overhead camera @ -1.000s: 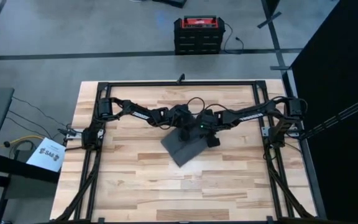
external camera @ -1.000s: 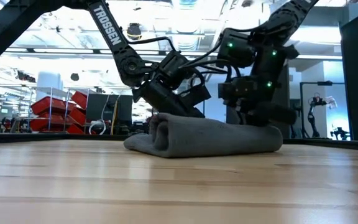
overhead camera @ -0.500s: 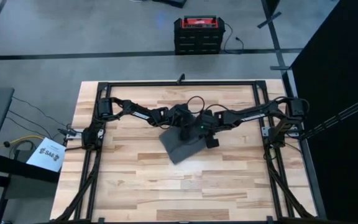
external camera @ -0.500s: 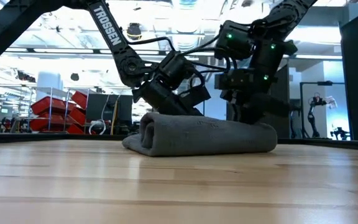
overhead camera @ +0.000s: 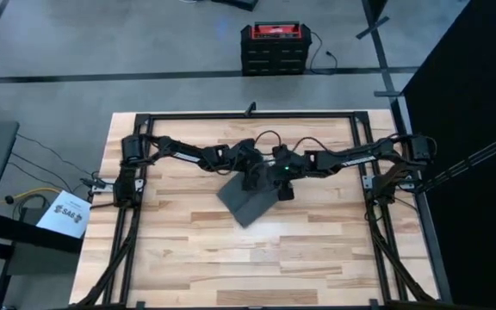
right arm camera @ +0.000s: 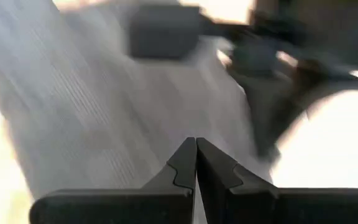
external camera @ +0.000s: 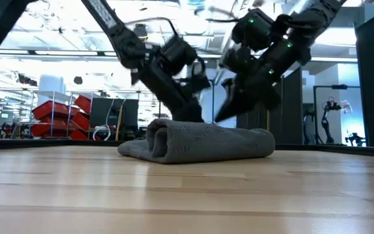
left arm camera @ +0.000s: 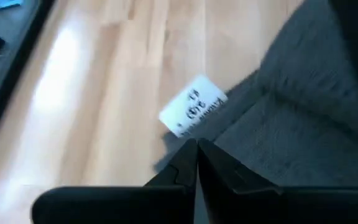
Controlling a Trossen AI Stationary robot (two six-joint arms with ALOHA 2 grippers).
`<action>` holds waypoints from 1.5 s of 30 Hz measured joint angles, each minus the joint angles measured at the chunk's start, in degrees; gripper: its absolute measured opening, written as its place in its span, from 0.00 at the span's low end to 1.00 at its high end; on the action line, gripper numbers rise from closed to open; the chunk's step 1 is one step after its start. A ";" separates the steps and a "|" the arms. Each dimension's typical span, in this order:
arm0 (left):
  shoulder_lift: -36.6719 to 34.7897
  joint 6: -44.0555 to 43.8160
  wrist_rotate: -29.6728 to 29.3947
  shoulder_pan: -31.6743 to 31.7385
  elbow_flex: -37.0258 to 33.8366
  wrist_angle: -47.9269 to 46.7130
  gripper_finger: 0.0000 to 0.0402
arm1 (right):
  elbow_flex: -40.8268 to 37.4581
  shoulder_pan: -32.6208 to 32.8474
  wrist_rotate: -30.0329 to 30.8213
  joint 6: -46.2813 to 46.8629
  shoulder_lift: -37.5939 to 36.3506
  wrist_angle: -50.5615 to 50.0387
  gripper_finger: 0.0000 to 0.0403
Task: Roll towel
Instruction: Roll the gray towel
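Left gripper [overhead camera: 250,177]: we are seeing it reaching in from the table's left side to the towel's far left part, near the middle of the table; its two fingers [left arm camera: 185,163] are pressing tip to tip, clenched, with no cloth between them in its wrist view.
Towel [overhead camera: 246,200]: one dark grey towel is lying near the table's centre, slightly toward the far edge, skewed to the table's edges; in the low view [external camera: 200,142] it is sitting as a thick bundle with a rolled fold at its left end and a flat tail spreading onto the wood.
Tag [left arm camera: 193,112]: one small white tag is sticking out from the towel's edge onto the bare wood, just beyond the left gripper's fingertips.
Right gripper [overhead camera: 280,181]: we are seeing it coming in from the table's right side to the towel's far right part, just beside the left gripper; its fingers [right arm camera: 186,163] are likewise meeting at the tips, shut on nothing, hanging over the cloth.
Table [overhead camera: 317,258]: one light wooden table is carrying everything.
Hard to make out: both grippers are blurring in the low view, so we cannot tell whether either is touching the towel.
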 joint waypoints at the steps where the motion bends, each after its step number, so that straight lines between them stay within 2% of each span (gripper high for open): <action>1: -1.32 -0.09 -0.04 0.00 0.04 -2.52 0.00 | -0.90 -0.20 -2.12 -0.28 0.36 3.80 0.00; 5: -3.63 -1.67 -2.32 -0.77 -0.08 -13.87 0.00 | -1.91 -1.46 -11.73 -0.56 4.88 14.63 0.00; 8: -3.99 -4.14 -3.56 -1.87 -1.06 -16.75 0.00 | -1.86 -2.32 -19.15 0.46 9.23 23.59 0.00; 11: -4.06 -7.29 -3.73 -3.20 -4.96 -14.16 0.00 | -1.68 -2.45 -23.90 1.68 13.71 30.10 0.00; 15: -4.67 -11.75 -4.36 -4.00 -10.72 -6.31 0.00 | -1.19 -1.66 -26.88 2.55 18.35 38.41 0.00; 19: -4.74 -14.21 -4.55 -4.41 -14.37 0.55 0.00 | 1.54 -0.88 -28.50 2.66 23.03 38.43 0.00; 24: -4.69 -14.82 -4.35 -4.40 -15.94 2.25 0.00 | 3.21 -0.55 -29.99 3.57 26.54 38.31 0.00; 35: -4.69 -11.08 -4.67 -3.56 -19.63 5.73 0.00 | 3.23 0.09 -31.42 3.64 26.21 29.89 0.00; 45: -4.74 -9.64 -4.33 -2.97 -21.84 9.60 0.00 | 2.54 0.64 -32.92 4.00 26.33 30.46 0.00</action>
